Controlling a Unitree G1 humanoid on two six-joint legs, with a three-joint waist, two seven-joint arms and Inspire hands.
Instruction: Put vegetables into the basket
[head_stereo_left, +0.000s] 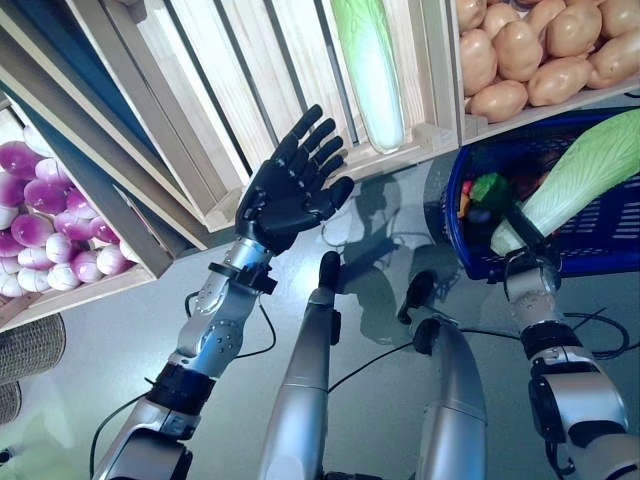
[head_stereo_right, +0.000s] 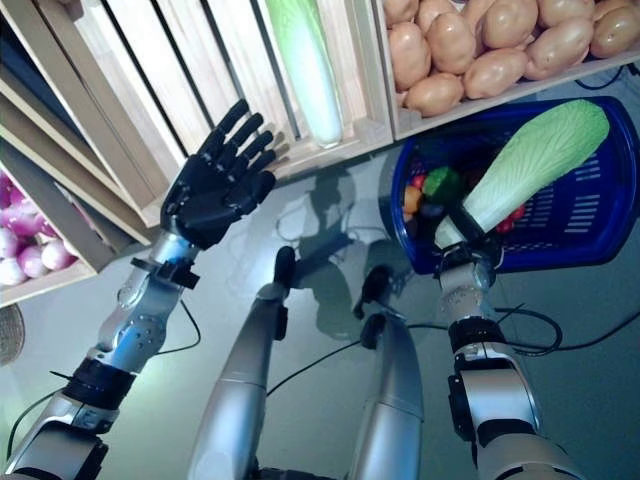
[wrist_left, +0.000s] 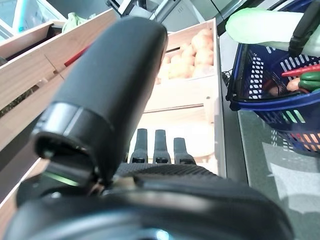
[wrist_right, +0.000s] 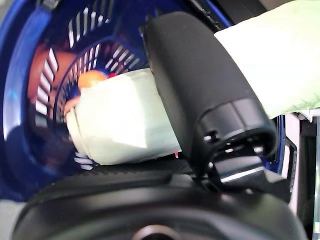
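Right hand (head_stereo_right: 466, 238) grips cabbage (head_stereo_right: 530, 165) | over blue basket (head_stereo_right: 600, 235)

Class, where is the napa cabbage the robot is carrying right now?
The napa cabbage is gripped at its white base by the right hand, held over the blue basket, just below the potato crate.

The right hand (head_stereo_right: 468, 238) is holding the white end of the cabbage (head_stereo_right: 530, 165), and a black finger is lying across that end. The cabbage is covering part of the blue basket (head_stereo_right: 590, 245) and some of the small vegetables (head_stereo_right: 432, 190) lying inside, so those are too small to name. The basket is running off the picture's right side. The potatoes (head_stereo_left: 540, 55) are being cut off at the top edge. The purple onions (head_stereo_left: 45, 225) are being cut off at the left edge.
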